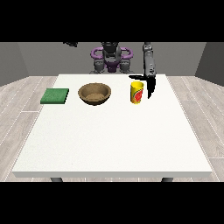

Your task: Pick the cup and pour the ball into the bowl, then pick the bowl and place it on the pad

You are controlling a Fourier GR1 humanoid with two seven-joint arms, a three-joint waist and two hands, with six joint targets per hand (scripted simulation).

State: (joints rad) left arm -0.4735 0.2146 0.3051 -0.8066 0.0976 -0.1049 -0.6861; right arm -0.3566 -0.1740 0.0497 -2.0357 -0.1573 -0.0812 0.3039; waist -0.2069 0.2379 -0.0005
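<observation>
Reaching beside the cup (137,92), the hand at the view's right (150,86) is held with fingers straight and apart, seemingly for a side grasp. The cup is stood upright between hand and bowl (95,93); the pad (55,96) is further left.

The hand at the view's right (150,86) hangs low with straight fingers pointing down, arm extended forward.

Open table (109,140) in front; across the far part, pad (54,96), bowl (95,93), cup (137,92), gaps between; hand (150,87) just beside cup.
</observation>
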